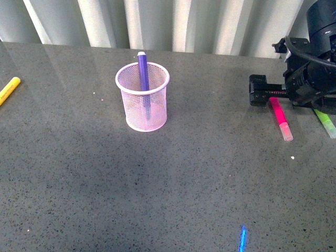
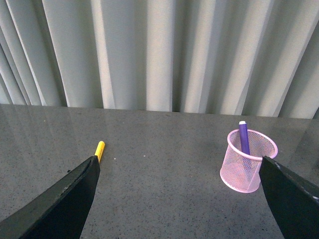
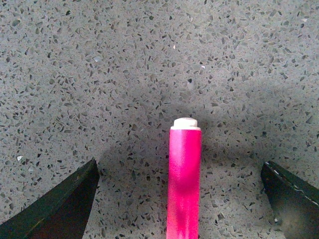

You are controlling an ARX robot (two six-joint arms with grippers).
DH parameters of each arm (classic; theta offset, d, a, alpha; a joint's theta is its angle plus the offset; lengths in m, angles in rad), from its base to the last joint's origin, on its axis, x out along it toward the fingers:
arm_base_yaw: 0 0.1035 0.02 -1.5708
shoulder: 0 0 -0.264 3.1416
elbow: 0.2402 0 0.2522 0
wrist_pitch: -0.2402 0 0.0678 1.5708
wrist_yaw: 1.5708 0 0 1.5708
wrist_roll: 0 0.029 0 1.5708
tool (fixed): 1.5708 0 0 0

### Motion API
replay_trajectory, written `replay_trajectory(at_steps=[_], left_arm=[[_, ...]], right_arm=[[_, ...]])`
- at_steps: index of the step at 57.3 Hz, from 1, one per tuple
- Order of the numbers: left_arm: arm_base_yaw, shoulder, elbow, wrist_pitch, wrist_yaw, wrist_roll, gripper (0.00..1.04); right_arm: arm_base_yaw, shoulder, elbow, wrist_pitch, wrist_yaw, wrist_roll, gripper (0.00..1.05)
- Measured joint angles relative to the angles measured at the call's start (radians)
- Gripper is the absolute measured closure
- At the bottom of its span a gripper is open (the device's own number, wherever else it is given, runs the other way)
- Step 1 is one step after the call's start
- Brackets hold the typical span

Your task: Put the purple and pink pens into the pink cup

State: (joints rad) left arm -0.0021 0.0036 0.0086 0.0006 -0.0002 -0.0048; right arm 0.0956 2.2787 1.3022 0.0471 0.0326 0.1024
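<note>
Grey speckled tabletop (image 1: 157, 184); pink pen (image 3: 184, 184) flat between jaws of right end effector (image 3: 179, 163), spread wide, apparently untouched

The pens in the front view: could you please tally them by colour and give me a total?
Purple pen: 1, standing in the pink cup
Pink pen: 1, lying on the table
Yellow pen: 1, at the table's left edge
Lime-green pen: 1, partly hidden by the right arm
Total: 4 pens
</note>
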Motion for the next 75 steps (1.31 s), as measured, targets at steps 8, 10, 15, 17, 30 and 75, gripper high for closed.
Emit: replay_trajectory(at_steps=[8, 10, 15, 17, 30, 75], left_arm=[[0.000, 0.000, 0.000, 0.000, 0.000, 0.000, 0.07], [0.000, 0.000, 0.000, 0.000, 0.000, 0.000, 0.07], [0.000, 0.000, 0.000, 0.000, 0.000, 0.000, 0.07], [0.000, 0.000, 0.000, 0.000, 0.000, 0.000, 0.07], [0.000, 0.000, 0.000, 0.000, 0.000, 0.000, 0.07], [0.000, 0.000, 0.000, 0.000, 0.000, 0.000, 0.07]], right_arm=[[0.012, 0.013, 0.021, -0.006, -0.002, 0.007, 0.07], [0.013, 0.013, 0.023, -0.007, -0.005, 0.008, 0.07], [0.022, 0.019, 0.029, -0.008, -0.007, 0.008, 0.07], [0.024, 0.022, 0.034, -0.014, -0.008, 0.010, 0.13], [0.037, 0.028, 0.048, -0.023, -0.011, 0.019, 0.48], [0.032, -0.043, -0.103, 0.118, 0.010, 0.081, 0.93]])
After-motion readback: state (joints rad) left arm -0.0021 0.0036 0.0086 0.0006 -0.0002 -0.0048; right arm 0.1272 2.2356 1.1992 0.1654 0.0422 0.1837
